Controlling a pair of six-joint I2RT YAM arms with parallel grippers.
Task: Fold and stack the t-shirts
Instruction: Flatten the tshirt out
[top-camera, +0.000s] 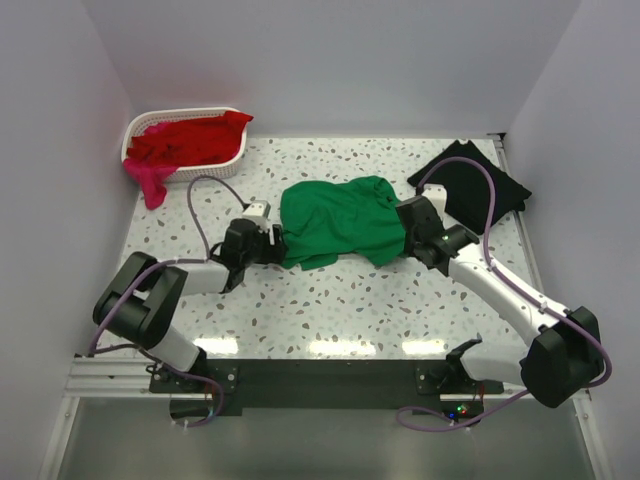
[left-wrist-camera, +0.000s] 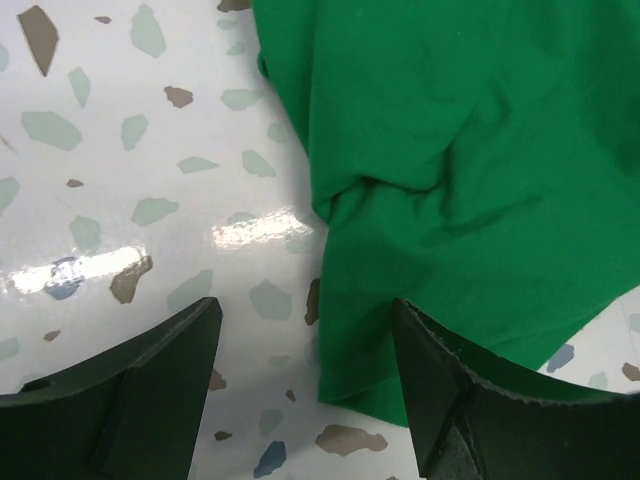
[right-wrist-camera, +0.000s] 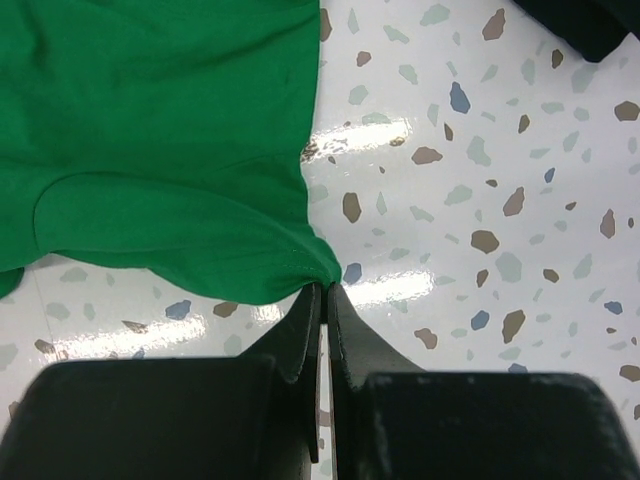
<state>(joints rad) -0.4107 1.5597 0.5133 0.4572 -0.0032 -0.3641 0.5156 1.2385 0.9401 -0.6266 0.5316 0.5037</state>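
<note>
Green shirt (top-camera: 335, 222) lies crumpled mid-tabletop (top-camera: 350, 300) in the top view. The left pincer (top-camera: 278, 240) is at its left edge and the right pincer (top-camera: 403, 230) at its right edge. From here both sets of fingertips are small and partly under their own wrists, so neither grip can be read. Beyond the right pincer, to its outer side, a black shirt (top-camera: 470, 185) lies flat, apart from the green one. Far beyond the left pincer, a white basket (top-camera: 190, 112) holds a red shirt (top-camera: 185, 142), and a pink shirt (top-camera: 152, 183) hangs over its rim onto the tabletop. Only this view shows the basket.

The left wrist view shows the left pincer (left-wrist-camera: 305, 370) released, its fingers spread wide with some bare tabletop and the green shirt's lower corner between them. The green shirt lies ahead and to the right, cut off by the frame. Its lower corner overlaps the right finger (left-wrist-camera: 480, 400); contact cannot be told.

The right wrist view shows the right pincer (right-wrist-camera: 325, 300) clenched on a corner of the green shirt's hem, pinched at the tips. The cloth spreads ahead and left, cut off. A sliver of the black shirt shows ahead-right.
</note>
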